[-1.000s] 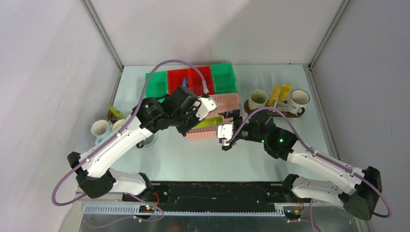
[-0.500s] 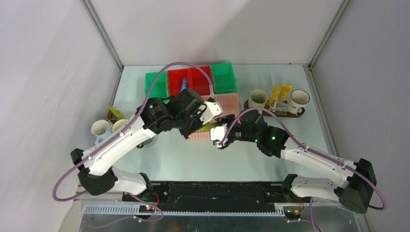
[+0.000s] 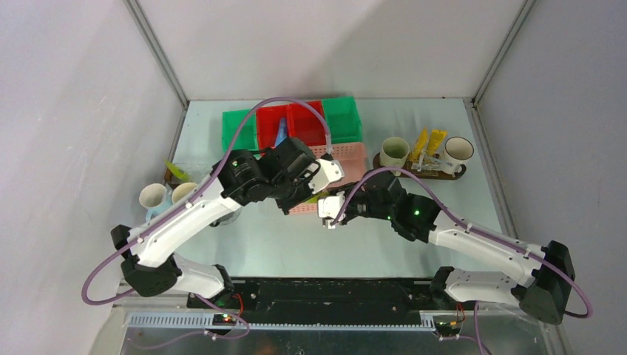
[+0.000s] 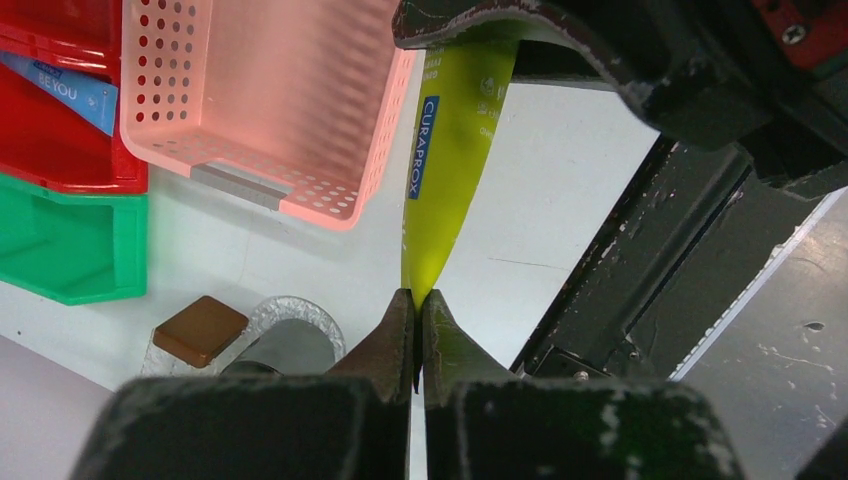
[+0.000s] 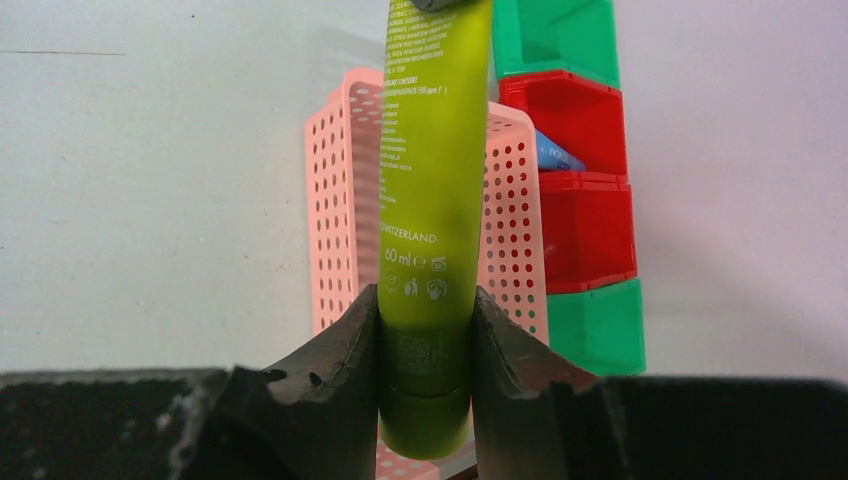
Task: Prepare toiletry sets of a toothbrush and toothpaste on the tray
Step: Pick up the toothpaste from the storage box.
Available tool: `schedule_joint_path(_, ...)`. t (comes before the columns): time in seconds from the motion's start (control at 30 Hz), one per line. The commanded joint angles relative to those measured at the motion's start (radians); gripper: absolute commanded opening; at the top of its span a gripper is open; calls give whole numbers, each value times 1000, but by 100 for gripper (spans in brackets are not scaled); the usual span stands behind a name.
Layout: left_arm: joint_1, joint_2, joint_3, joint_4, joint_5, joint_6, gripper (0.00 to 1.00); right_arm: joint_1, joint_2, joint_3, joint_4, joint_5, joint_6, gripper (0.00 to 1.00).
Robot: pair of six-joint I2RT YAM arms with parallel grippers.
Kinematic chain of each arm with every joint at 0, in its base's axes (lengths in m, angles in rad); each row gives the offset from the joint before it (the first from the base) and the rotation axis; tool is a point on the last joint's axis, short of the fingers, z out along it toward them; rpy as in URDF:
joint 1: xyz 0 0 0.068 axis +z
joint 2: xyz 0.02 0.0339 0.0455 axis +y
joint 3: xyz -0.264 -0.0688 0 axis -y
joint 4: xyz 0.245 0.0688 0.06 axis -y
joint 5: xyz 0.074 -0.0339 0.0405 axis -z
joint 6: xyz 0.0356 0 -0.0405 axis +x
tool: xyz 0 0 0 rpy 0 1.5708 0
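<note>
Arms: left arm and right arm, white shells with black joints.
Cables: purple, one looped along each arm.
Lights: a small green dot on each forearm.
Fingers: black, tapered, scuffed grey at the edges.
Bases: black, blocky.

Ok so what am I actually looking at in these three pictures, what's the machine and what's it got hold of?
These are two robot arms bolted to a table, each ending in a two-finger gripper. One picture looks down from above; the other two come from small cameras on each wrist. On the table are a pink basket, red and green bins, a wooden tray carrying two mugs, and more mugs at the left edge. The left gripper pinches the flat end of a green tube. The right gripper presses on the same tube near its cap, so both hold it.
</note>
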Motion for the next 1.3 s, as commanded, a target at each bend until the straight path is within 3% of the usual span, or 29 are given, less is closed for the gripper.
schedule_joint_path(0.0,-11,-12,61,31,-7,29,0,6,-16,37,-30,27,17,5)
schedule_joint_path(0.1,-12,-18,63,48,-21,25,22,0,-22,37,-36,15,38,1)
schedule_joint_path(0.2,-11,-43,56,79,-52,13,52,-18,-30,36,-34,-17,87,0)
schedule_joint_path(0.27,-10,-69,43,117,-73,4,63,-51,-36,34,-19,-48,133,0)
schedule_joint_path(0.4,7,-157,-14,262,-127,-39,78,-115,-75,-7,82,-129,242,0)
schedule_joint_path(0.5,43,-231,-69,418,-105,-92,82,-161,-109,-63,180,-202,336,0)
schedule_joint_path(0.73,174,-424,-275,753,135,-219,89,-232,-154,-140,425,-267,580,0)
schedule_joint_path(0.9,223,-455,-351,883,238,-306,89,-259,-167,-188,624,-290,753,0)
schedule_joint_path(1.1,319,-450,-467,1156,454,-523,88,-303,-168,-244,846,-327,956,0)
schedule_joint_path(1.27,335,-401,-485,1353,593,-632,88,-328,-154,-269,970,-367,1087,0)
